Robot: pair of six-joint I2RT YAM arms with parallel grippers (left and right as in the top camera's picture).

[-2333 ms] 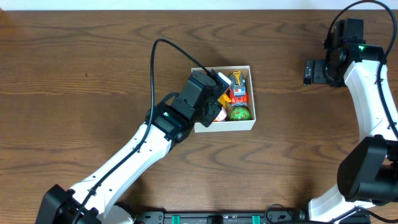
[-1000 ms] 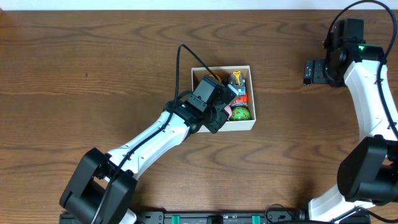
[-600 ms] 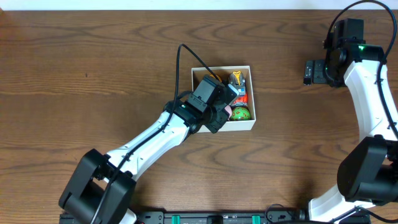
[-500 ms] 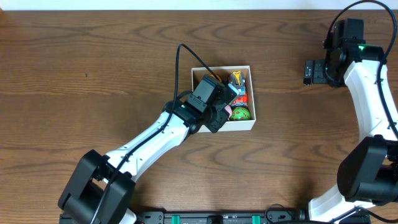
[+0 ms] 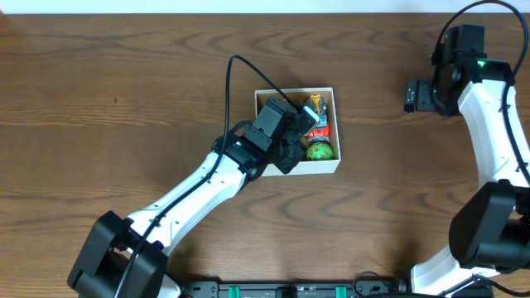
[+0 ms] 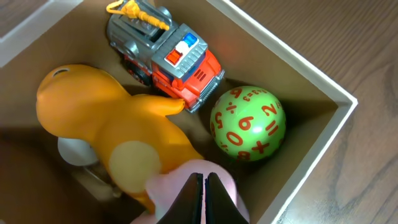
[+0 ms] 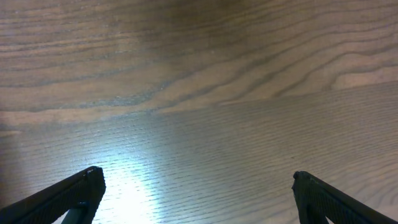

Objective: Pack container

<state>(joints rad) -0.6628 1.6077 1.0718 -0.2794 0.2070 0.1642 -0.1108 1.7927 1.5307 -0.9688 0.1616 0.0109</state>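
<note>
Your left gripper (image 6: 200, 198) sits jaws together, low on the pink toy (image 6: 166, 186) inside the mid-table container (image 5: 319, 166) — push sideways and its thin wall could tip. The right gripper (image 7: 198, 180) hangs wide apart, far right.

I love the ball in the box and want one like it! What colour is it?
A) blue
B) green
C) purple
B: the ball in the box, next to the toy truck, is green with numbers on it.
</note>
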